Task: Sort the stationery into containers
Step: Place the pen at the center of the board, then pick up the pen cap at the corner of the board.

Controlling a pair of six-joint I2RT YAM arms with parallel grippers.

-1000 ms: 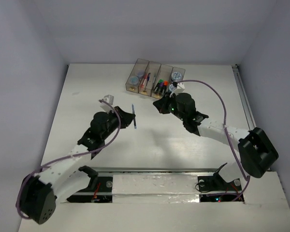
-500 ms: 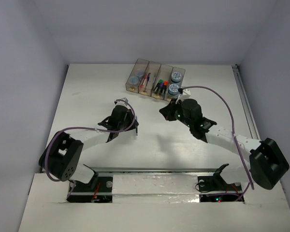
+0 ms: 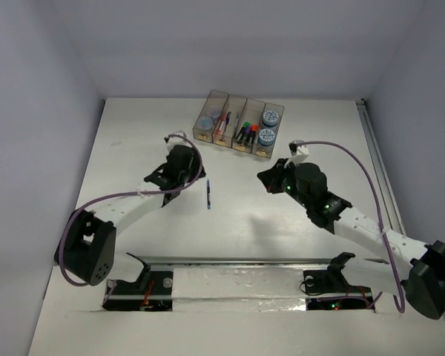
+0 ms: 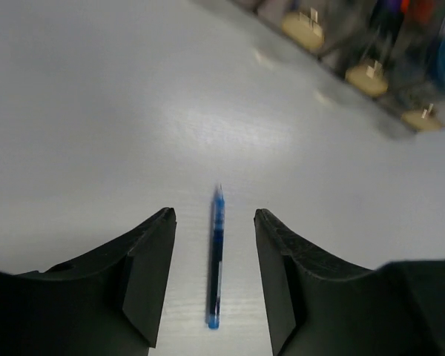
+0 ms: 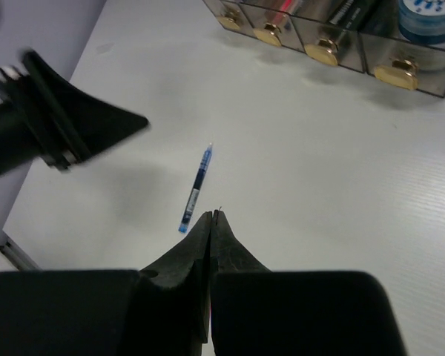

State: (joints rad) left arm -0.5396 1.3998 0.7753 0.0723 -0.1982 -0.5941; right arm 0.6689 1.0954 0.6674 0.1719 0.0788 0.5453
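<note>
A thin blue pen (image 3: 208,194) lies flat on the white table, and in the left wrist view this pen (image 4: 216,259) shows between my fingers without touching either. My left gripper (image 3: 190,173) (image 4: 213,213) hovers over it, open. The containers (image 3: 202,135) stand in a row at the back. Blue-grey rolls (image 3: 266,136), highlighters (image 3: 246,127) and pens (image 3: 224,121) lie inside them. My right gripper (image 3: 262,176) (image 5: 212,213) is shut on nothing, right of the pen (image 5: 196,189) and in front of the containers (image 5: 391,73).
Purple cables loop off both wrists. A rail (image 3: 377,159) runs along the table's right edge. Grey walls close in the back and sides. Bare white tabletop (image 3: 133,133) spreads left of the bins.
My left jaws have spread wide over the blue pen, which now lies slightly nearer than a second ago. My right arm has drawn back from the containers toward the near right.
</note>
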